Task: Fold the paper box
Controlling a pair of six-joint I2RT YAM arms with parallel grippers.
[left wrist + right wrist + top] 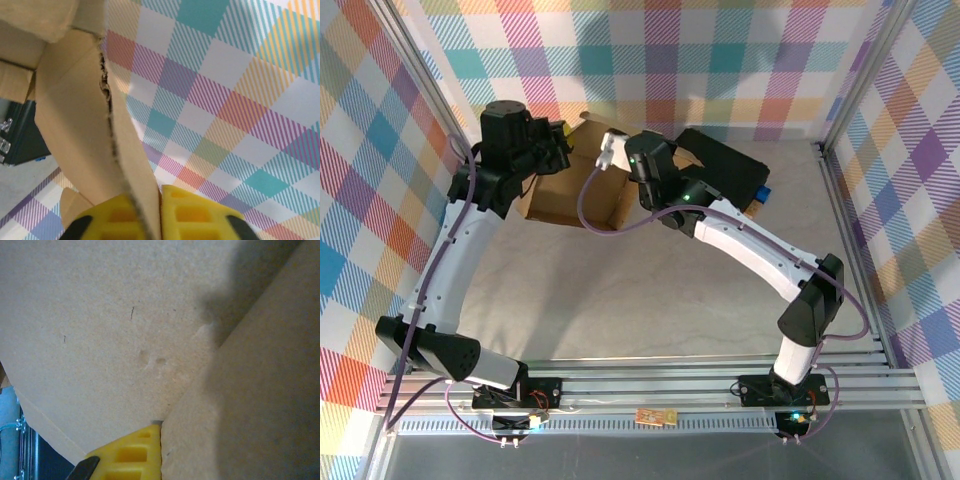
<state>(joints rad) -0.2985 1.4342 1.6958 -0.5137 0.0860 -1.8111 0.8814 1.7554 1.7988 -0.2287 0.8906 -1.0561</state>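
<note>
1. Step in hand. I judge the fold to be at an early stage, with the panels being raised. The paper box is held up above the table just left of the black case. I cannot tell whether the two touch. The box is open-topped and its flaps are not yet tucked.

2. Pincer state.
- The left gripper works the side of the box away from the black case. Its yellow fingers are clamped on the edge of an upright cardboard panel, which runs up between them.
- The right gripper works the side of the box nearer the case. The right wrist view shows one yellow finger pressed against a cardboard panel, and that panel hides the other finger. This pincer is closed on the board.

3. Next move. I would keep the right grasp. Both arms should then swing their panels inward along the creases, evenly, so the base does not tip toward the case.

4. Materials.
- The box is plain brown corrugated board with a matte face. It has small dents, and the cut edge is ragged, with fluting showing at the left gripper. I expect it to crease easily and to tear if twisted.
- The black case is hard and dark, with metal fittings.
- The table is pale grey.
</note>
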